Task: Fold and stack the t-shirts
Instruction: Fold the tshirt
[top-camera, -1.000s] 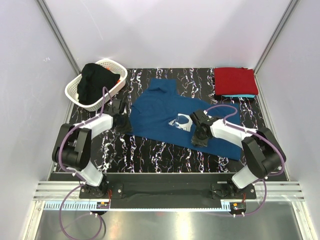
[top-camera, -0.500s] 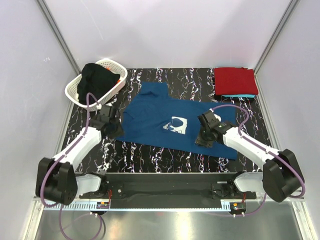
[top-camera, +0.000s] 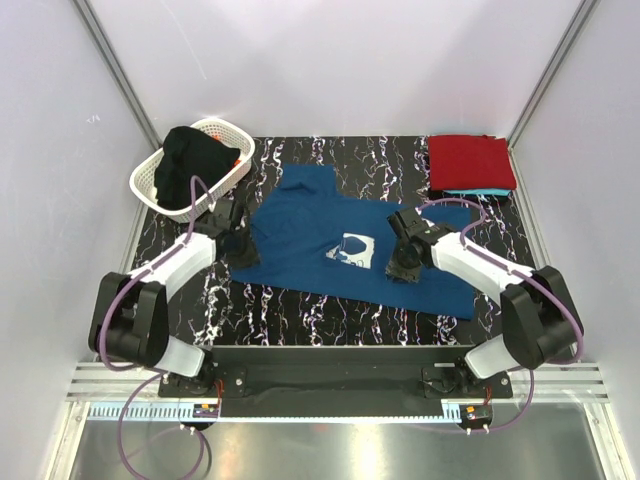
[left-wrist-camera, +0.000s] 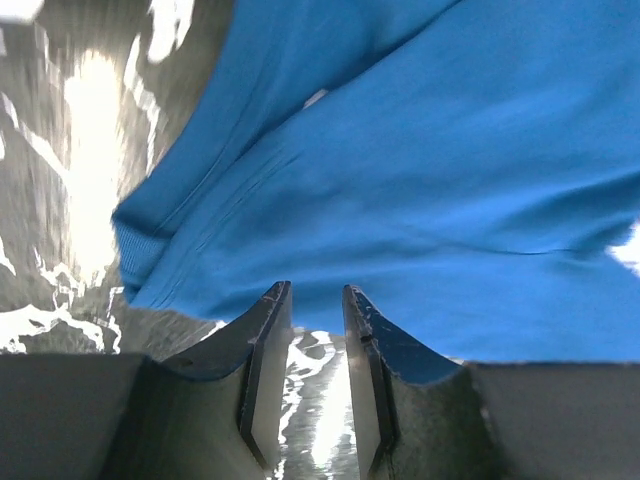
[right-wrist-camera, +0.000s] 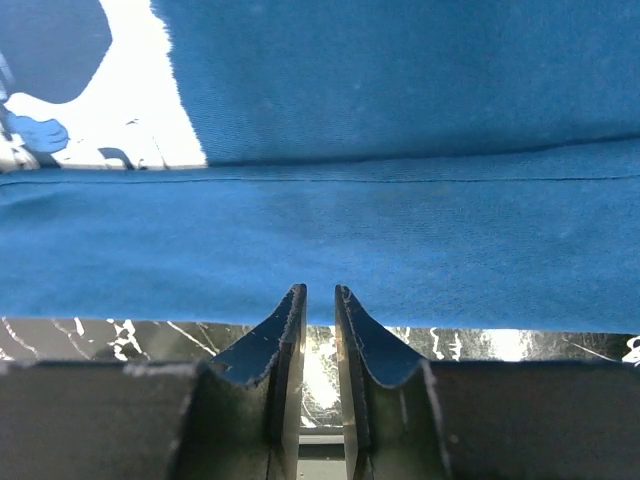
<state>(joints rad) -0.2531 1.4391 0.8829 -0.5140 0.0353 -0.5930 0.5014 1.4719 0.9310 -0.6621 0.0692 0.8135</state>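
Jaws barely parted and empty on left gripper, tips at the left sleeve edge of the navy t-shirt, spread mid-tabletop; same on right gripper, at the near hem. Pinch one layer on each side, then lift level. Against half a second ago: elbows drawn inward, shirt unmoved.

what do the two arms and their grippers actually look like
The left arm and right arm are white links with bulky black joints, each trailing a looping purple cable. The left gripper and right gripper have dark, tapered wedge fingers with paler inner faces on grey bodies. No markings show.
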